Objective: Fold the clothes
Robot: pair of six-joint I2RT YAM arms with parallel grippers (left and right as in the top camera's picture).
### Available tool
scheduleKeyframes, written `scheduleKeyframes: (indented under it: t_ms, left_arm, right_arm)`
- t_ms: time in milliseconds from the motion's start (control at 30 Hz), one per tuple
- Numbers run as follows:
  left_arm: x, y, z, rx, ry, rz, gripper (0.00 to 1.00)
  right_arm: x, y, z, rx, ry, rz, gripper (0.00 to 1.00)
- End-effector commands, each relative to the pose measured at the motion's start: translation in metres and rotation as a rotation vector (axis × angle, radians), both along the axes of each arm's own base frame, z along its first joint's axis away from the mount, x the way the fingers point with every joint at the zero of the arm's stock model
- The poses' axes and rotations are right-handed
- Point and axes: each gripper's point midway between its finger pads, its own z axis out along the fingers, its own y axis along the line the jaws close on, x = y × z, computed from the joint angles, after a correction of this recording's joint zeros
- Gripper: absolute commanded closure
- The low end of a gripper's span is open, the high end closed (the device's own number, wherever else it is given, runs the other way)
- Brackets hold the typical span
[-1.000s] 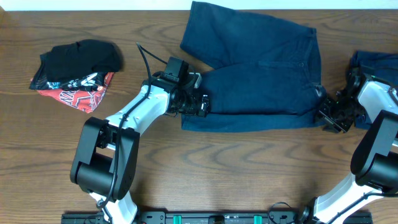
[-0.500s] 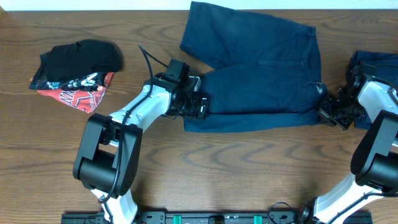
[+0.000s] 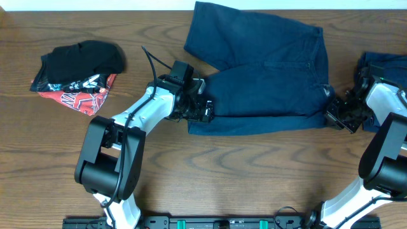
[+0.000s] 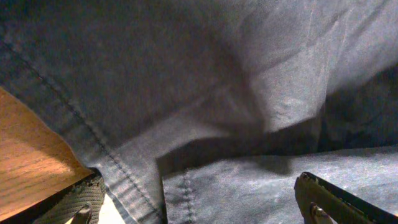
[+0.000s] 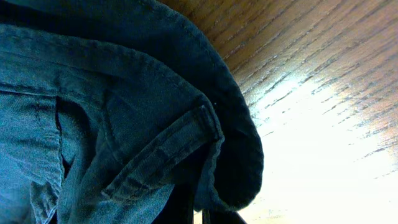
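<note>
Right pincer [image 3: 335, 114] has crept in at the waistband corner of the dark navy-blue fabric shorts [image 3: 267, 70] and gone from part open to fully closed since a second ago; left arm's lower link shifted a touch, shorts lie as before

Right pincer: jaws fully together, pinching the shorts' waistband edge. In the right wrist view the folded waistband edge and a belt loop of the shorts [image 5: 93, 124] run down into the closed pincer [image 5: 198, 215] at bottom edge, with the brown wood-grain table [image 5: 311, 124] just beside the cloth

Left pincer [image 3: 205, 108]: jaws spread as wide as they go, gripping nothing, sitting at the leg-hem end of the shorts. In the left wrist view the pincer [image 4: 199, 210] has one fingertip in each lower corner, the stitched hem and creased cloth [image 4: 217, 93] spanning between and ahead of them, a strip of table outside its one finger

Shorts lie flat between the two pincers, legs toward the left one, waist at the right one

Well apart from the left pincer on its outer side: a crumpled black soft garment [image 3: 86, 58] on top of a red-black-white printed garment [image 3: 79, 97]. Just behind the right pincer, under that arm: another folded blue piece [image 3: 381, 63]
</note>
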Motion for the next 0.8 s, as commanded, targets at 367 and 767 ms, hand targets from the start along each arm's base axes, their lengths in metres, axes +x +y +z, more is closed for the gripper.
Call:
scheduleKeyframes:
  t_ms: [367, 767]
  left_arm:
    - [-0.003, -0.008, -0.006, 0.026, -0.025, -0.042, 0.21]
    - [-0.021, -0.016, -0.016, 0.048, -0.002, -0.085, 0.37]
  right_arm:
    - [-0.007, 0.006, -0.002, 0.015, 0.029, 0.001, 0.99]
    - [-0.009, 0.007, -0.002, 0.018, 0.039, 0.001, 0.99]
